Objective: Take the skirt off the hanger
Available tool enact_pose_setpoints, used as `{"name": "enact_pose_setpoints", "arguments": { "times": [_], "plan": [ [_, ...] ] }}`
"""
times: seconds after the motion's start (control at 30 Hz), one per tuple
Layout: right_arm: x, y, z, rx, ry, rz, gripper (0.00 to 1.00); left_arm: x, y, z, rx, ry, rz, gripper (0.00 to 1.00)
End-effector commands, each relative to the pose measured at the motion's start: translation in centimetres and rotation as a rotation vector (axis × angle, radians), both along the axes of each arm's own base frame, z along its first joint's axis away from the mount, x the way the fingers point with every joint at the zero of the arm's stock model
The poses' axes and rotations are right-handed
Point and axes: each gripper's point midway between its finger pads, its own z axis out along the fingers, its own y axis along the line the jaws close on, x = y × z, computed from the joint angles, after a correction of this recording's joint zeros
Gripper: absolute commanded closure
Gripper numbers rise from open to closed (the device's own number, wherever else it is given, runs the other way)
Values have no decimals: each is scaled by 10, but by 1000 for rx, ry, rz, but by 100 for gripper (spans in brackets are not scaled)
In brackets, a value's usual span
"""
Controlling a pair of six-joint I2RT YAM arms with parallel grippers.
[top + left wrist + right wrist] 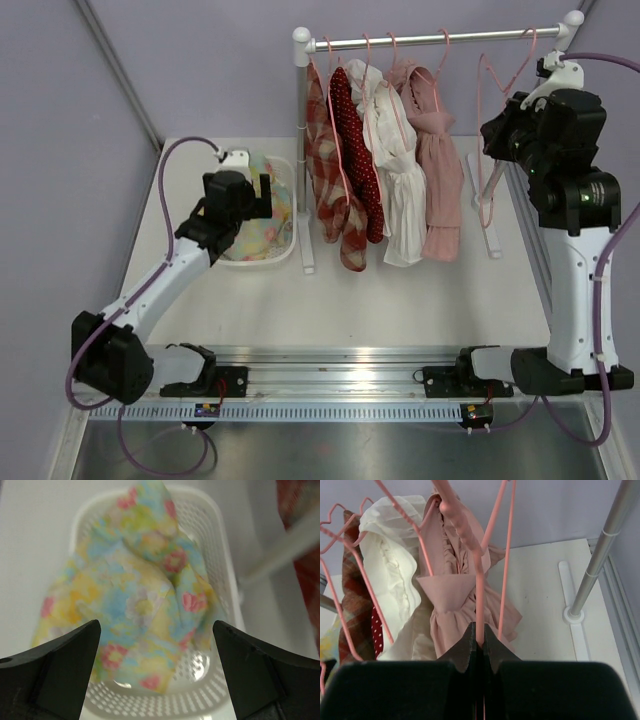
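In basket (pixel 222 555): skirt (pixel 135 605) under L pincer (pixel 156 627)

Top view overlooks table (pixel 420 300); wrist views close on basket (pixel 216 545) and hanger (pixel 479 600).

Floral skirt (pixel 145 610) lies crumpled in a basket (pixel 220 555); pink hanger (pixel 479 600) hangs from rail (pixel 430 41).

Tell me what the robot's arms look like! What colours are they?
The left arm and the right arm are both made of smooth white tubes joined by chunky black joints. A thin purple cable loops along each one. The left tool and the right tool have plain black, wedge-shaped fingers.
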Motion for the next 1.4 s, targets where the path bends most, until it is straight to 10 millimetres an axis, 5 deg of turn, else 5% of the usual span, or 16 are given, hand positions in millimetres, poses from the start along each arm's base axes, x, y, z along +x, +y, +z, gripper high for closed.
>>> {"name": "enact_pose_setpoints", "arguments": {
  "times": [0.0, 0.07, 0.3, 0.47, 0.53, 0.57, 0.6, 0.63, 0.67, 0.7, 0.73, 0.9, 1.03, 1.13, 1.23, 1.37],
  "plan": [
    [31, -6, 26, -34, -90, -29, 100, -23, -29, 29, -199, -127, -8, 1],
    [43, -10, 33, -50, -105, -52, 100, -33, -42, 16, -244, -80, -34, 1],
    [112, -32, 11, -77, -44, -115, 100, -80, -104, -20, -200, -19, -188, 1],
    [127, -38, 1, -61, -18, -135, 100, -119, -126, -66, -207, 25, -201, 1],
    [119, -38, -1, -50, -10, -141, 100, -126, -125, -74, -211, 36, -192, 1],
    [119, -38, -20, -40, 27, -148, 100, -128, -127, -72, -206, 20, -194, 1],
    [106, -38, -13, -32, 2, -151, 100, -127, -130, -66, -212, 1, -202, 1],
    [105, -41, -29, -24, 27, -167, 97, -127, -131, -67, -204, 1, -205, 1],
    [100, -42, -31, -23, 25, -179, 84, -126, -132, -67, -197, 2, -207, 1],
    [89, -46, -22, -26, 2, -195, 23, -126, -133, -69, -190, 8, -207, 1],
    [84, -48, -26, -33, 13, -206, 2, -126, -136, -68, -182, 13, -213, 1],
    [45, -74, 17, -62, -89, -350, 0, -130, -140, -70, -149, 12, -222, 2],
    [5, -86, 74, -32, -258, -421, 0, -130, -140, -70, -148, 10, -217, 2],
    [-12, -67, 104, 45, -346, -322, 1, -130, -140, -70, -147, 5, -210, 2],
    [-8, -31, 115, 142, -371, -137, 1, -130, -139, -71, -145, 5, -207, 2],
    [14, 9, 101, 222, -325, 66, 7, -130, -139, -72, -141, 4, -201, 2]
  ]
}}
